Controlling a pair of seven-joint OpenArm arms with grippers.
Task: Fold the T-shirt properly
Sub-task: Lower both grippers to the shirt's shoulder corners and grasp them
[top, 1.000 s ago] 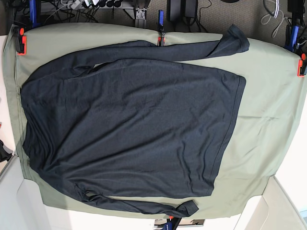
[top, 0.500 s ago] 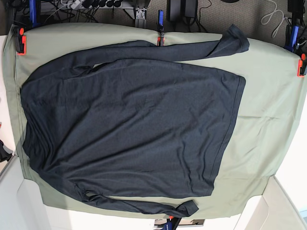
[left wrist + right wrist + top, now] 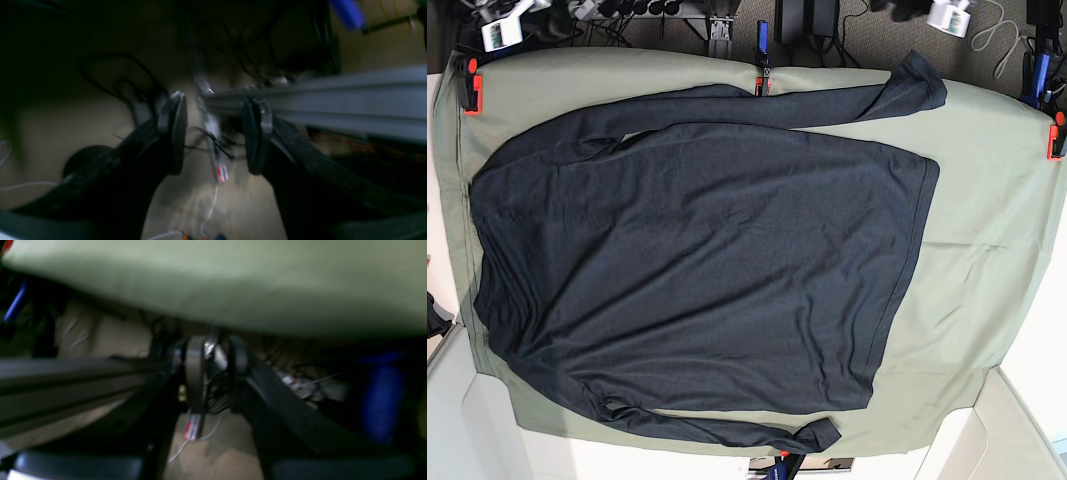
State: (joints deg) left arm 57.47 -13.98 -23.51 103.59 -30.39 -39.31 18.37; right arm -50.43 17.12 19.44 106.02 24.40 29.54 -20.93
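Observation:
The dark charcoal T-shirt (image 3: 697,270) lies spread flat on the olive-green cloth (image 3: 987,230). One long sleeve (image 3: 827,100) runs along the far edge and the other sleeve (image 3: 727,430) along the near edge. Only white bits of my two arms show at the top of the base view: right arm (image 3: 499,32), left arm (image 3: 949,13). Both are off the shirt. In the left wrist view my left gripper (image 3: 213,133) is about half open over the floor and holds nothing. My right gripper (image 3: 216,373) has a narrow gap and is empty, below the cloth's edge (image 3: 233,283).
Orange and blue clamps pin the cloth at the far left corner (image 3: 467,85), far middle (image 3: 763,70) and right edge (image 3: 1055,135). Cables and a power strip lie on the floor beyond the far edge. A grey metal rail (image 3: 333,96) passes close to the left gripper.
White parts of both arms have come into the top edge of the base view. The shirt lies as it did.

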